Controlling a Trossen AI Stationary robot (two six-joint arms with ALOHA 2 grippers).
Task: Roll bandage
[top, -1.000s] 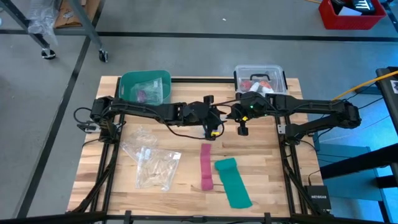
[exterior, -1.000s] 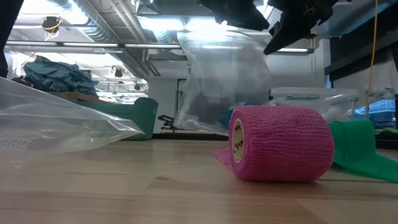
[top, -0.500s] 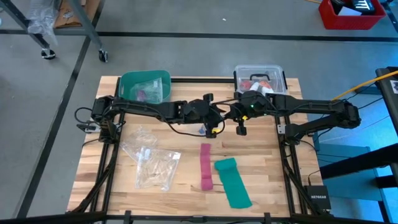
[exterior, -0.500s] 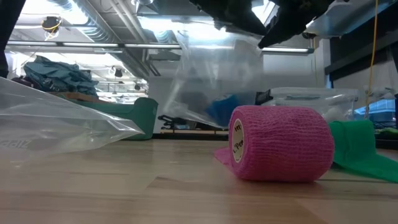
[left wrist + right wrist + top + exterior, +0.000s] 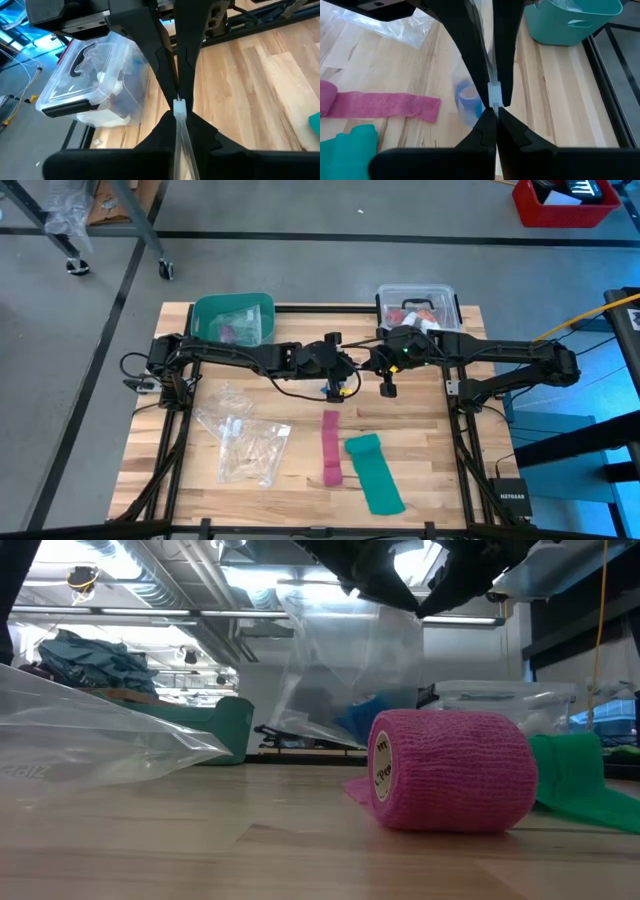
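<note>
Inside a clear plastic bag (image 5: 345, 670) that hangs above the middle of the tabletop (image 5: 420, 430) sits the bandage (image 5: 468, 98), a small bright blue roll resting near the bottom of the bag. Both arms meet over the bag's top. The left hand (image 5: 178, 106) is pressed together, pinching the bag's top edge. The right hand (image 5: 493, 95) is pressed together too, pinching the same top edge just beside it. On the wood nearer the front lies a pink strip (image 5: 331, 442) with one end rolled up, and a wider teal-green strip (image 5: 374, 470) lies just beside it. More clear plastic bags (image 5: 243, 442) lie on the left side. At the back edge stand a teal tub (image 5: 232, 318) and a clear plastic box (image 5: 418, 305) with a lid.
</note>
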